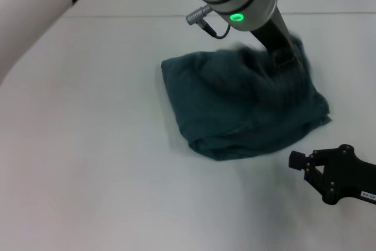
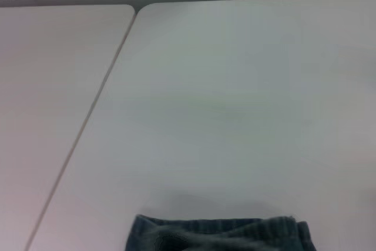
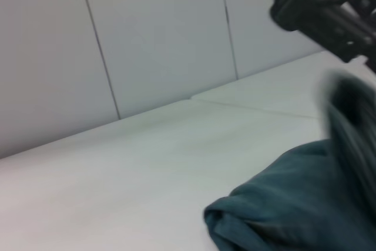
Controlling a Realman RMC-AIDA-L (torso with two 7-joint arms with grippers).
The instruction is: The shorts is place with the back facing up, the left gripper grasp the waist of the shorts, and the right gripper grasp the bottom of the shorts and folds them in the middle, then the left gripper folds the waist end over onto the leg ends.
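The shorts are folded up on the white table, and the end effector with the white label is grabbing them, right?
Not quite. The head view shows the labelled right end effector apart from the folded shorts, on the white table. The unlabelled left end effector is on them.

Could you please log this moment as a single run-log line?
shorts: folded bundle on table | left gripper: at the far edge, releasing fabric | right gripper: closed, beside, apart
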